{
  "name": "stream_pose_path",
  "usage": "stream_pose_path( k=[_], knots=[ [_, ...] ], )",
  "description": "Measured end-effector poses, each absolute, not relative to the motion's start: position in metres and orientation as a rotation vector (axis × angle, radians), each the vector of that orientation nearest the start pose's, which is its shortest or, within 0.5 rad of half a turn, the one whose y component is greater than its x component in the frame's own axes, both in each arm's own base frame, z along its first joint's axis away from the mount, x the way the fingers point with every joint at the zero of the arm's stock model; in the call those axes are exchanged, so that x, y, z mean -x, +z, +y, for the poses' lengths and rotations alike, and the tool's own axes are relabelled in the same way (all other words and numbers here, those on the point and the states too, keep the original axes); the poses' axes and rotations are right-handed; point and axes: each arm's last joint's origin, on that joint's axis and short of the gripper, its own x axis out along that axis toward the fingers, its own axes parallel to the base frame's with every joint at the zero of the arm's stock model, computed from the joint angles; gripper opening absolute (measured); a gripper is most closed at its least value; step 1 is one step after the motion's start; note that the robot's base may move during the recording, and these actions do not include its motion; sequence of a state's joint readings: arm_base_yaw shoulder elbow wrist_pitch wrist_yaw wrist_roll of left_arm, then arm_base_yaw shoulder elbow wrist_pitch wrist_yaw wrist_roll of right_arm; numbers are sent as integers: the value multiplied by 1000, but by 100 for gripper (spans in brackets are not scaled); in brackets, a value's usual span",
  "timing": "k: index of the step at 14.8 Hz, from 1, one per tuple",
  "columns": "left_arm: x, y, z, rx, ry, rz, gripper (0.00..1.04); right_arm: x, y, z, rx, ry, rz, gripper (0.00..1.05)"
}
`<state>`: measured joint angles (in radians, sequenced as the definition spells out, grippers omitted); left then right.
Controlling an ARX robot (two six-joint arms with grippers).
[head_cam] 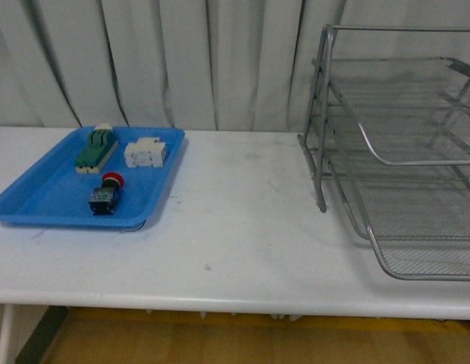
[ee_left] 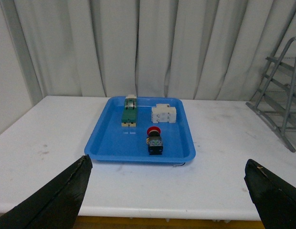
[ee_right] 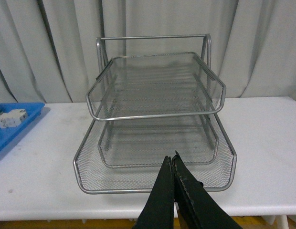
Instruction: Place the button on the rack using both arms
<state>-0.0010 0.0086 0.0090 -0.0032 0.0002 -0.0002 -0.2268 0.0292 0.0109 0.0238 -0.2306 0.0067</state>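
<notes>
Button (head_cam: 106, 194) lies in the near part of the blue tray (head_cam: 45, 199), at the left of the worktop (head_cam: 242, 220), with its red cap pointing to the far side. A green switch (head_cam: 96, 149) and a white block (head_cam: 146, 152) sit farther back in the same tray, side by side, switch on the left. Well apart to the right stands the rack (head_cam: 432, 162), its two mesh tiers opening toward the near edge. The left pincer (ee_left: 167, 162) is spread wide and holds nothing, facing the tray from the near side. The right pincer (ee_right: 170, 160) is closed, fingers pressed together with nothing between, just before the rack's lowest tier.
</notes>
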Motion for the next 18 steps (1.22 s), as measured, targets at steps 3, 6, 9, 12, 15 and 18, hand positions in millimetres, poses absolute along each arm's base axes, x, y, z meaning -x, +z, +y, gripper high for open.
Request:
stream_pose_path(
  k=[3,6,9,12,15,18],
  knots=[
    [-98,166,0,0,-1,3,98,-97,166,-5,-7,-15,0,2],
    [-98,166,0,0,-1,3,98,-97,167,0,-3,-1,-4,2],
    [-98,166,0,0,-1,3,98,-97,167,0,-3,0,-3,2],
    [-98,166,0,0,-1,3,98,-97,167,0,-2,0,-3,23],
    [-98,166,0,0,-1,3,98,-97,167,0,-2,0,-3,60],
    [-98,166,0,0,-1,3,98,-97,167,0,-2,0,-3,98]
  ],
)
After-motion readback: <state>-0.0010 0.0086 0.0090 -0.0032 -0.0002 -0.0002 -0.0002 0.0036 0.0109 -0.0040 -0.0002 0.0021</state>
